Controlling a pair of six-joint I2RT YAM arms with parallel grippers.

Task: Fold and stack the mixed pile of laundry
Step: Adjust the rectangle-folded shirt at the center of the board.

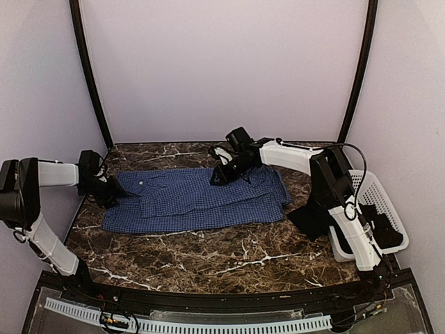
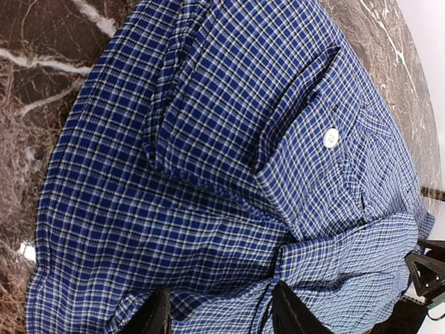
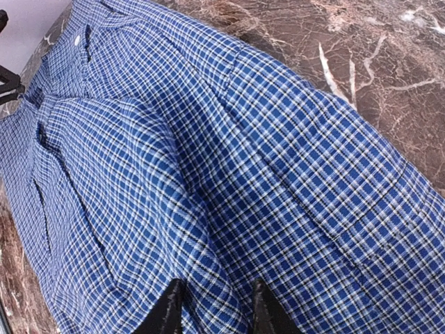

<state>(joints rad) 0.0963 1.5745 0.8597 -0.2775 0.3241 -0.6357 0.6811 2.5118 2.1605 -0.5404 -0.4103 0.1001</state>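
Left gripper (image 2: 222,316) and right gripper (image 3: 212,309) each pinch a shirt (image 1: 195,198) ridge; carry both evenly, keeping the fold edge straight

One blue-and-white small-check button-up cloth shirt (image 1: 201,202) is lying spread on one dark brown, white-veined marble table (image 1: 208,261). One plain black cloth garment (image 1: 386,233) is sitting in one white perforated plastic basket (image 1: 379,182). Two black two-finger grippers are working at the shirt: one left gripper (image 2: 221,296) and one right gripper (image 3: 215,296). One small round white button (image 2: 331,138) is showing on the shirt.
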